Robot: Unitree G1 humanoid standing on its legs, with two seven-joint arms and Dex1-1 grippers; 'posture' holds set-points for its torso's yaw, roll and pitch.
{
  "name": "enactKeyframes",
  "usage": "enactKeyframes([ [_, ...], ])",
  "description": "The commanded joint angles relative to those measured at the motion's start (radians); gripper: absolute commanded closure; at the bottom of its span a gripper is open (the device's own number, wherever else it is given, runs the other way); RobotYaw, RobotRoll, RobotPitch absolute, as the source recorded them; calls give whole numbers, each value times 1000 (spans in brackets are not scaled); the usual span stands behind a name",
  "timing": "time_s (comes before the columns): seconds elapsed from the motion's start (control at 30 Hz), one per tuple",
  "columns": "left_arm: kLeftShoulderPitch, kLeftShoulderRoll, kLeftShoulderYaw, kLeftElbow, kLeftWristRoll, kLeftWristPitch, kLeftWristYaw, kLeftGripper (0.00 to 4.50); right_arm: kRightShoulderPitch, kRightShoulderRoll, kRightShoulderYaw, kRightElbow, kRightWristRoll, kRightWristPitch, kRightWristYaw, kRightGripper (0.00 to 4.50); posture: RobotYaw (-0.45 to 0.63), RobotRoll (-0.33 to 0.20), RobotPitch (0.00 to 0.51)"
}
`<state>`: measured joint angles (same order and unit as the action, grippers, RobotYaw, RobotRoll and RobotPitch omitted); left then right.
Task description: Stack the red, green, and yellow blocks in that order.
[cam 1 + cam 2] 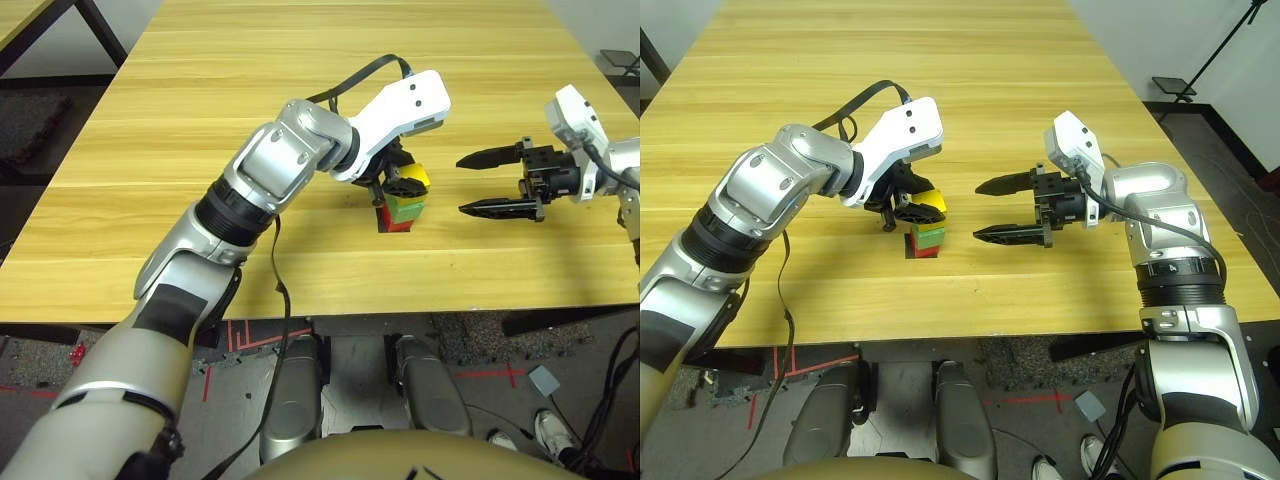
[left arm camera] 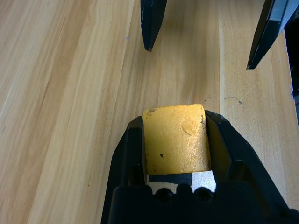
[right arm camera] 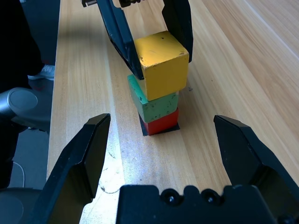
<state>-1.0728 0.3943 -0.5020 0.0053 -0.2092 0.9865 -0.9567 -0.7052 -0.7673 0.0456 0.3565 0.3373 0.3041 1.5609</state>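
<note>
Over the black patch (image 3: 173, 129), red (image 3: 161, 122) carries green (image 3: 160, 108); my left claw (image 2: 174, 140) pinches yellow (image 3: 166, 74) on top, right claw (image 3: 162, 140) spread; only release seems left.

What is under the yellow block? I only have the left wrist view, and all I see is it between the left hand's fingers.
Observer: The green block sits directly beneath the yellow block, and the red block is at the bottom.
Operator: And what is the red one standing on?
Observer: The black square patch on the wooden table; its edge shows around the red block.
Operator: Are the blocks lined up squarely?
Observer: Not quite: in the right wrist view the yellow block is turned a little relative to the green one. The left hand has its fingers on two opposite sides of the yellow block.
</note>
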Motion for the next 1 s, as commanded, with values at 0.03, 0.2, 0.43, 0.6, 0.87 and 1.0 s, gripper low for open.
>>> enactKeyframes([
  [0.03, 9, 3, -26, 2, 9, 9, -7, 2585, -5, -3, -9, 10, 12, -1, 2, 0, 95, 49, 177],
  [0.2, -11, 4, -28, 2, 15, 5, -13, 2585, -7, -2, -8, 13, 11, -2, 4, 0, 97, 50, 177],
  [0.43, -21, 13, -36, -23, 13, 27, -22, 2585, -13, 2, -7, 23, 9, -7, 3, 0, 102, 52, 174],
  [0.6, -18, 27, -44, -46, 10, 45, -29, 2585, -17, 8, -4, 31, 6, -13, 2, 0, 110, 56, 172],
  [0.87, -32, 33, -44, -73, 2, 74, -29, 2585, -28, 19, 0, 47, 1, -23, 5, 0, 117, 57, 167],
  [1.0, -28, 32, -46, -88, -5, 90, -30, 2585, -31, 20, 1, 53, -1, -27, 6, 0, 117, 57, 165],
])
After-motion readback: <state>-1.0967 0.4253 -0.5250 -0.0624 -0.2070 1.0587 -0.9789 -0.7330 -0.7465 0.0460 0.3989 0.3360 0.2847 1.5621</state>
